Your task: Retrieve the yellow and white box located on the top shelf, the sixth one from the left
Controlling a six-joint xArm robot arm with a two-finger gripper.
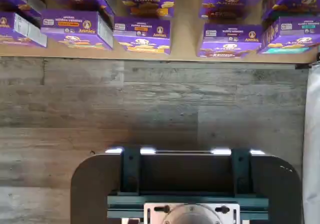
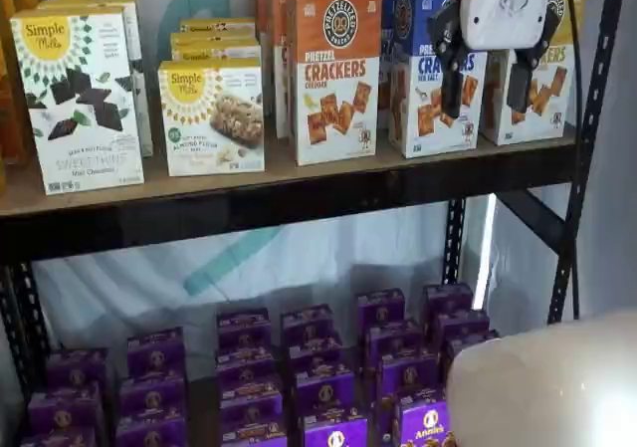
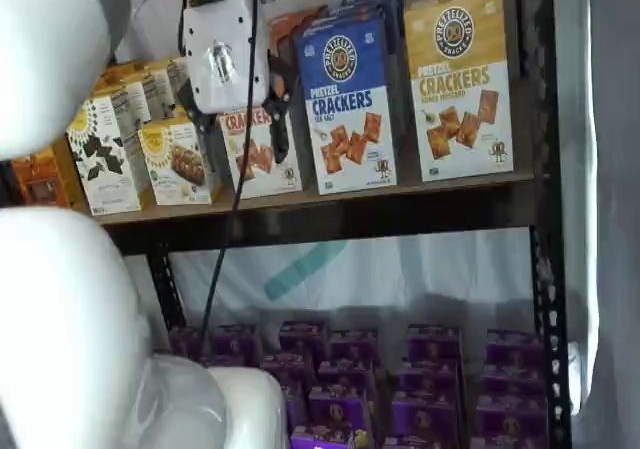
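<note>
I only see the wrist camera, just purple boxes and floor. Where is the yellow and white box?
Observer: The yellow and white box stands upright on the top shelf, at the end by the rack post.
Kid: What's next to it?
Observer: A blue-topped cracker box stands right beside it.
Kid: Is the gripper holding it?
Observer: No. The gripper is open and empty, and hangs in front of those two boxes in a shelf view.
</note>
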